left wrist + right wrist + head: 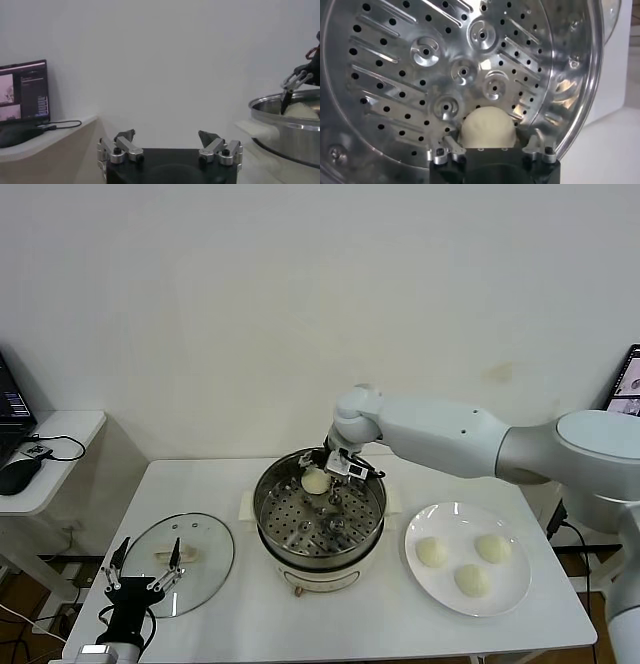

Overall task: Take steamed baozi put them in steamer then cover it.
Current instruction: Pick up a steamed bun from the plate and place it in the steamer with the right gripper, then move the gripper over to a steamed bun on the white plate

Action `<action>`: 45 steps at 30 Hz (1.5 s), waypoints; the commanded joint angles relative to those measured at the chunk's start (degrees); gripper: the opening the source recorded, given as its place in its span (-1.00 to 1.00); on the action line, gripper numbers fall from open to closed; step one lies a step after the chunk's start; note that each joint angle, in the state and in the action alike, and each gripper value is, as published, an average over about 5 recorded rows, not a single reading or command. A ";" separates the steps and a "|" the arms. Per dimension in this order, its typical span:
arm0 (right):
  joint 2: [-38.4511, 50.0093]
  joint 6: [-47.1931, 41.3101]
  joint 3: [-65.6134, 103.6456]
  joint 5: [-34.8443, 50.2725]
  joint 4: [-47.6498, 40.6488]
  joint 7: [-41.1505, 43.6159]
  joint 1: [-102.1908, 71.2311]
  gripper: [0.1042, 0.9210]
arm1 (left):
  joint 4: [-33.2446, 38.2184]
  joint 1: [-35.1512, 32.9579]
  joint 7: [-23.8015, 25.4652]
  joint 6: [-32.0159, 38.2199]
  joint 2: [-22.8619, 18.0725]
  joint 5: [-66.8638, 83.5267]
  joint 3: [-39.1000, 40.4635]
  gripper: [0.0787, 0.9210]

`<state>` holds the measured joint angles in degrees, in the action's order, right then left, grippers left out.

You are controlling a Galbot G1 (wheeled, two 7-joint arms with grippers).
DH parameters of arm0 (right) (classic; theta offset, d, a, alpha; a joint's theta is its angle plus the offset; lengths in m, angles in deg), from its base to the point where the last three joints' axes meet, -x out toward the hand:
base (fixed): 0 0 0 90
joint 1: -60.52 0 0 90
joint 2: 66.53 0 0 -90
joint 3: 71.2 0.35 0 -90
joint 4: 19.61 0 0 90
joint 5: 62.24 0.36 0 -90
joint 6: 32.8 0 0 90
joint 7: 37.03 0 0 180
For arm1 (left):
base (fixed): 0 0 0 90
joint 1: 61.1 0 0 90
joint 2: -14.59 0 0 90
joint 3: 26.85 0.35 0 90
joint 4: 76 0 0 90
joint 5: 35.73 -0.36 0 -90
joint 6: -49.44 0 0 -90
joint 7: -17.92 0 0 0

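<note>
The steel steamer (300, 522) stands at the table's middle, its perforated tray (420, 75) bare except for one baozi (315, 480) at the far side. My right gripper (330, 484) reaches down into the pot from behind. It stands open with that cream-white bun (486, 127) between its fingers. Whether they still touch it I cannot tell. Three more baozi (471, 580) lie on the white plate (512, 592) at the right. The glass cover (195, 546) lies flat at the left. My left gripper (143, 569) waits open and empty over the cover's near edge.
A low side table (60, 429) with a black mouse (18, 474) and cable stands past the table's left edge. A laptop screen (22, 90) shows there too. The white wall is close behind the table.
</note>
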<state>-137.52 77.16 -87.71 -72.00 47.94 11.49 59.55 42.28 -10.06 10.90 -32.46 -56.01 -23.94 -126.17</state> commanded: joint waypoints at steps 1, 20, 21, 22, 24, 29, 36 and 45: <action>1.73 -4.18 -0.27 7.63 3.21 2.04 4.16 0.76 | 0.07 0.01 0.04 -0.07 0.08 0.05 -0.01 0.77; 40.41 -53.42 -2.49 30.64 35.40 2.88 15.57 0.76 | 0.07 0.49 0.02 -0.31 3.26 0.63 0.27 0.77; 42.40 -53.69 -3.08 30.42 36.44 2.93 15.53 0.76 | -0.06 0.64 0.03 -0.33 3.44 0.74 0.26 0.77; 43.98 -53.79 -3.64 30.08 37.32 3.04 15.37 0.76 | -0.21 0.80 0.04 -0.34 3.62 0.83 0.27 0.77; 46.32 -53.45 -4.45 28.98 38.48 3.35 14.50 0.76 | -0.62 1.07 0.06 -0.33 3.88 0.91 0.39 0.77; 49.81 -49.40 -6.20 23.58 39.52 5.03 10.53 0.76 | -1.79 1.36 0.07 -0.27 4.30 0.90 0.84 0.77; 50.91 -43.31 -3.30 16.62 37.35 6.43 0.81 0.76 | -2.00 1.61 0.09 -0.43 4.50 0.95 0.58 0.77; 48.77 -39.80 10.78 11.98 32.53 4.58 -18.30 0.76 | -2.09 1.41 0.11 -0.43 4.21 0.93 -0.18 0.77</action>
<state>-90.72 35.98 -83.55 -56.96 81.00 16.30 52.30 40.36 -8.70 10.99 -32.86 -51.92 -23.03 -126.37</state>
